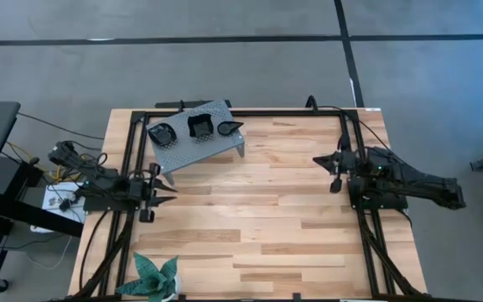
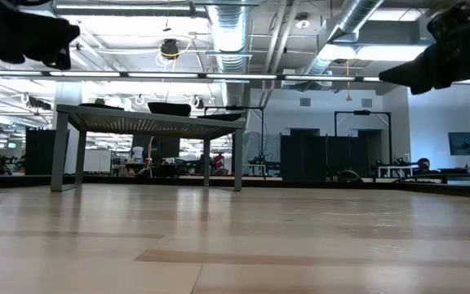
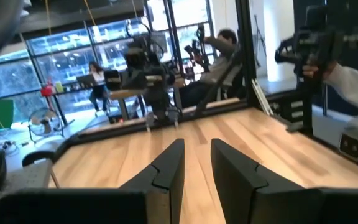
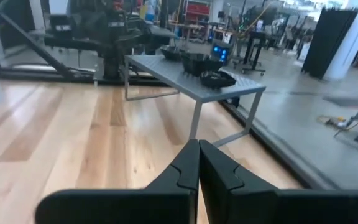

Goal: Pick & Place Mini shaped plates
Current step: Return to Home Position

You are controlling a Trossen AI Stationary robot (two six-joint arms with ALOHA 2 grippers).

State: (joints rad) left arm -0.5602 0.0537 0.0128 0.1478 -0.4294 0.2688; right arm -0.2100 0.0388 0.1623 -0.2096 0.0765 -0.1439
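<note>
The mini shaped plates sit in three small black stacks on top of the grey perforated stand (image 1: 198,144): roundish (image 1: 163,132), squarish (image 1: 199,125) and teardrop (image 1: 229,127). The right wrist view shows the stacks (image 4: 199,63) on the stand's top (image 4: 166,70). In the low view they (image 2: 170,107) stand above the table on the stand's legs. My left gripper (image 1: 166,190) hovers near the table's left edge, in front of the stand, with its fingers a little open (image 3: 196,163). My right gripper (image 1: 321,161) waits at the right side, shut (image 4: 198,163). Neither holds anything.
A green leafy plant in a white pot (image 1: 156,278) stands at the near left edge. A black frame (image 1: 355,134) borders the table. Bare wood (image 1: 258,210) lies between the arms. In the left wrist view, people sit in the room beyond and a sleeve (image 3: 356,84) shows.
</note>
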